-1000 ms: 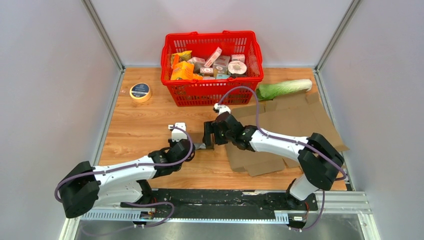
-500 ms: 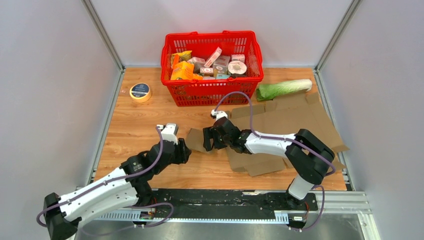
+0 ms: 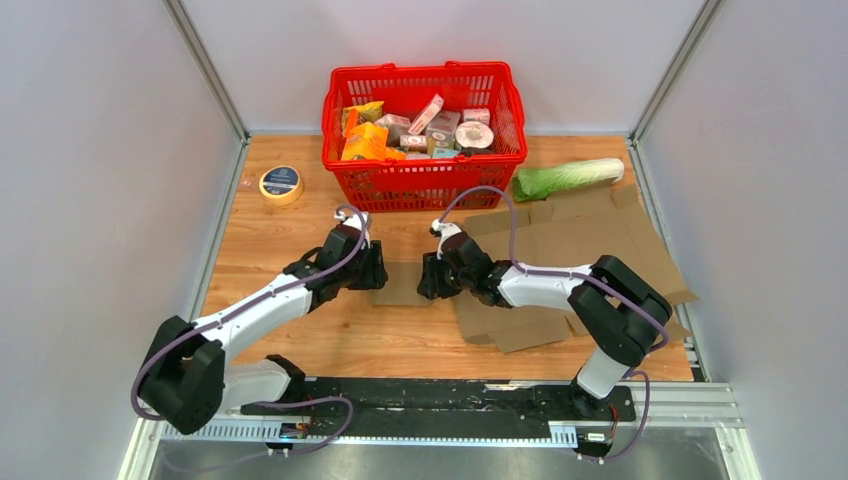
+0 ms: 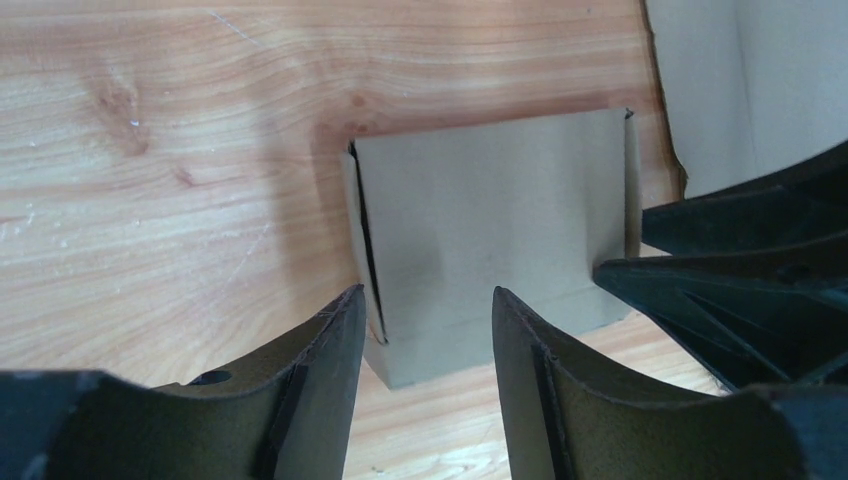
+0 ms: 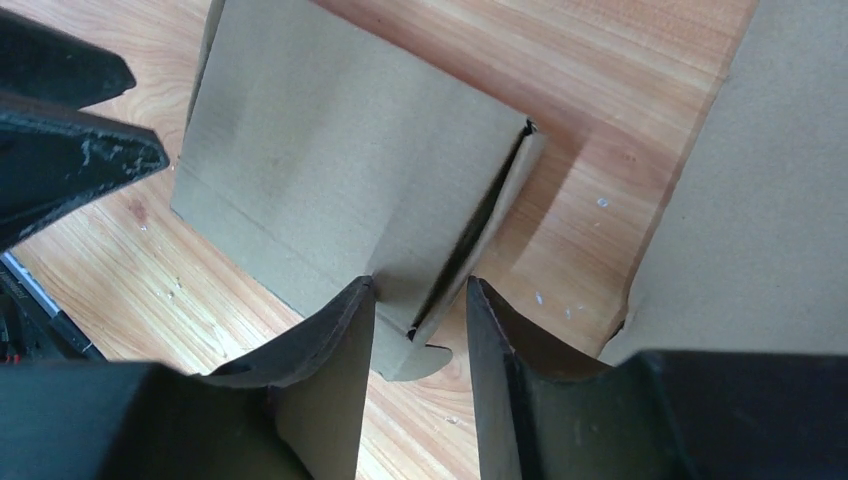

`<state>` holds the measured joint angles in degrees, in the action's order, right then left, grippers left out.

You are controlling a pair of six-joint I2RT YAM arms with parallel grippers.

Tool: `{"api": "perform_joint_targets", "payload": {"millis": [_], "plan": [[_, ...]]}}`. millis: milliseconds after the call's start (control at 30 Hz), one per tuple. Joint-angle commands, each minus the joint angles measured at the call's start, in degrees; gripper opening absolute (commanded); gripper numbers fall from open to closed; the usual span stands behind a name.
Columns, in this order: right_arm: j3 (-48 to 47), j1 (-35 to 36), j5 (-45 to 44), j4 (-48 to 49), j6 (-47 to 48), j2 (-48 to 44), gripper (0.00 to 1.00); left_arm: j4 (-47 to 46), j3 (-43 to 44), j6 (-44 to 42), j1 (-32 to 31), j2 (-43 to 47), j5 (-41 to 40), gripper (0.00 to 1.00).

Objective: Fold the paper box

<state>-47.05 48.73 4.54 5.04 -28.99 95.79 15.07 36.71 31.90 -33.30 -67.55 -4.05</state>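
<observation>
Our left gripper [image 4: 428,335] stands parted over a corner of the paper box [image 3: 398,285], which lies low on the wooden table [image 3: 290,240] between both arms. Its jaws are held above one side flap without pinching. To the right, our right gripper [image 5: 420,325] is likewise parted, but astride the opposite flap, so we judge we should close on both flaps evenly and raise them together, keeping the base flat and clear of the large cardboard sheet [image 3: 590,235] and red basket [image 3: 425,185] behind.
</observation>
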Motion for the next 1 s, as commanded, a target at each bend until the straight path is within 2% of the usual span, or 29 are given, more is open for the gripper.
{"api": "perform_joint_targets", "payload": {"millis": [0, 67, 200, 367, 433, 533, 633, 667, 900, 967], "plan": [[1.4, -1.5, 2.3, 4.0, 0.3, -0.6, 0.4, -6.1, 0.8, -2.5, 1.8, -2.7, 5.4, 0.55], [1.6, -2.1, 3.1, 4.6, 0.4, -0.4, 0.36, -6.7, 0.1, -2.3, 1.8, -4.3, 5.2, 0.52], [1.7, -2.6, 3.7, 4.8, 0.1, -0.3, 0.35, -9.3, -1.4, -1.7, 2.0, -6.5, 5.5, 0.44], [0.9, -4.0, 4.8, 4.1, 0.0, 0.2, 0.36, -11.2, -3.8, -0.5, 2.0, -7.4, 5.4, 0.36], [-0.1, -4.6, 5.5, 3.1, -0.7, 0.6, 0.36, -11.8, -4.6, -0.6, 2.0, -7.3, 5.4, 0.3], [-0.7, -5.2, 5.2, 1.6, 0.3, -0.4, 0.43, -10.2, -4.1, -1.6, 2.0, -6.2, 6.1, 0.29], [-2.4, -5.9, 7.1, 0.2, 1.4, 0.6, 0.44, -8.2, -3.8, -1.6, 2.0, -1.5, 7.0, 0.41], [-3.7, -6.0, 7.1, 0.1, 1.5, 1.3, 0.43, -7.1, -3.4, -1.7, 2.0, 1.4, 6.9, 0.47], [-5.1, -6.5, 7.3, 1.1, 1.5, 5.4, 0.36, 2.5, -2.1, -1.2, 2.4, 12.7, 4.2, 0.66], [-5.0, -6.8, 6.2, 0.5, 1.6, 5.3, 0.29, 2.8, -3.4, 0.4, 3.2, 13.1, 4.2, 0.7]]}}
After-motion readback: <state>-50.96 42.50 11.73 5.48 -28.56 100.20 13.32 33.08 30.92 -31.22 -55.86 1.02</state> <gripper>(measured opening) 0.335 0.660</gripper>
